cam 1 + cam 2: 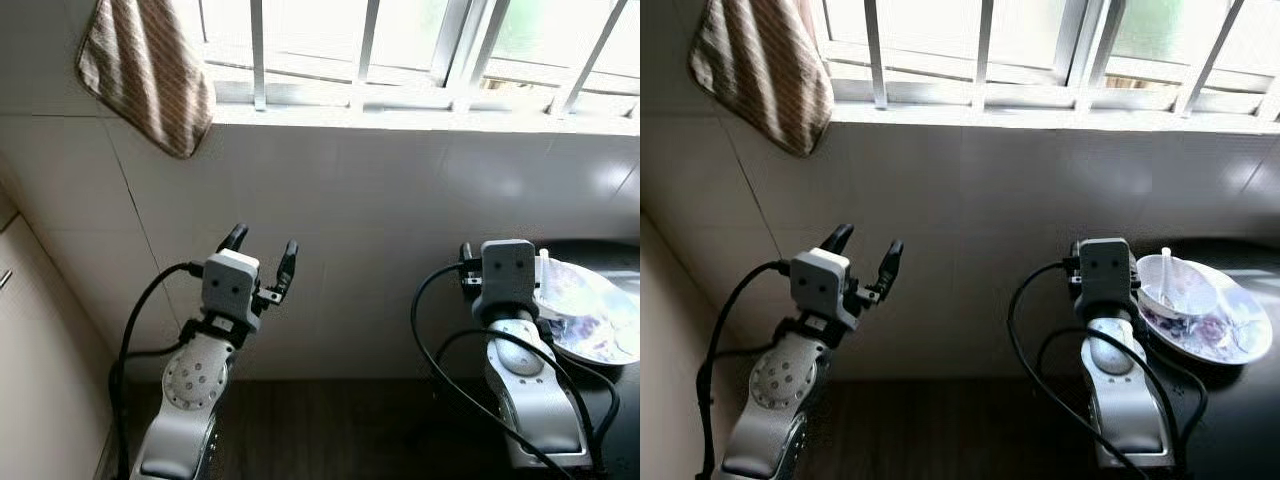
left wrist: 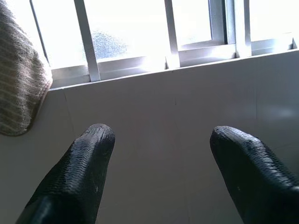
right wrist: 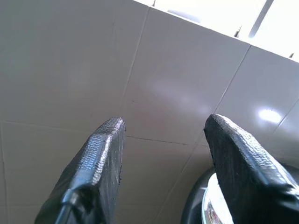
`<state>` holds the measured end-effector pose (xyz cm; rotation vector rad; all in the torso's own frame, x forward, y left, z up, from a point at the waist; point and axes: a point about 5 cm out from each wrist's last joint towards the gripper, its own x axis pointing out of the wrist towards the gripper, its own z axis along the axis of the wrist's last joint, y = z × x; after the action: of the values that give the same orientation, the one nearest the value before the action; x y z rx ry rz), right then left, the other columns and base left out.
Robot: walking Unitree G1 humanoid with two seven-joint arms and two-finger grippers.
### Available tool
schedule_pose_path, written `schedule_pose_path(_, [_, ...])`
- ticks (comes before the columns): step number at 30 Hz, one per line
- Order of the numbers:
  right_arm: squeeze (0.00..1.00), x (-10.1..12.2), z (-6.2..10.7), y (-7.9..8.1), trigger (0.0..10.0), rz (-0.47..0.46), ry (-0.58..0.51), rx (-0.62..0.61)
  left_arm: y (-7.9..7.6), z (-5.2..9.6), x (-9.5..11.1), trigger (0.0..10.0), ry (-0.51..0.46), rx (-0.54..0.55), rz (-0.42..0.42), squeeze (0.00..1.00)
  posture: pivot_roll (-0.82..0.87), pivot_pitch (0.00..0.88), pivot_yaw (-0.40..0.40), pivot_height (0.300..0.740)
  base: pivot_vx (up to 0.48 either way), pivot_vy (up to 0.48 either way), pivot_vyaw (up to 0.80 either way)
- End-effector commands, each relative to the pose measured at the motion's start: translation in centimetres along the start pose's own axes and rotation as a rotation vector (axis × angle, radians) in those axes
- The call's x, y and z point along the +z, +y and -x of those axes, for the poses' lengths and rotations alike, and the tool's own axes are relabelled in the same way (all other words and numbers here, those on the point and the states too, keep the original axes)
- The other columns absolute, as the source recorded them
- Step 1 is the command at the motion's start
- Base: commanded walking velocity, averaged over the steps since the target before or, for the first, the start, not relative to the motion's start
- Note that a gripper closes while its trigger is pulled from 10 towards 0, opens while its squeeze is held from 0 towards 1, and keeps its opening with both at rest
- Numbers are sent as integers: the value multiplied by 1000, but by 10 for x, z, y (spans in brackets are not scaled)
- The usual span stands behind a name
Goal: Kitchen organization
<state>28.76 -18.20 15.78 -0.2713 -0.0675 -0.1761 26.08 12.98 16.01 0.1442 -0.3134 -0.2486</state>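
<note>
Both spread, empty: left gripper raised toward tiled wall; right gripper beside plate. Risk: knocking plate and spoon off worktop by swinging sideways.

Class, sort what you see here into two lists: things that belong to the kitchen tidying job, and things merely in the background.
Belongs to the job:
plate
small bowl
spoon
left gripper, open
right gripper, open

Background:
striped towel
window bars
tiled wall
</note>
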Motion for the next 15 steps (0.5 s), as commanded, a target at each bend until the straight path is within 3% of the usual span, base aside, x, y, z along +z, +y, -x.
schedule_pose_path(1, [0,-3,-2,-4,10000,10,22,-6,-5,-1,-1,10000,9,-17,3,0,3,0,-46,740,0,-472,0])
schedule_pose_path(8, [0,-8,-2,1,10000,39,48,40,-4,0,-3,10000,17,-14,5,0,3,0,-46,740,0,-471,0])
schedule_pose_path(12, [0,-10,2,6,10000,76,37,94,-4,2,-5,10000,29,-13,16,0,1,0,-47,740,0,0,0])
schedule_pose_path(15, [0,-2,6,12,10000,88,-49,145,-2,5,-11,10000,64,-10,10,0,-2,0,-43,740,0,0,0])
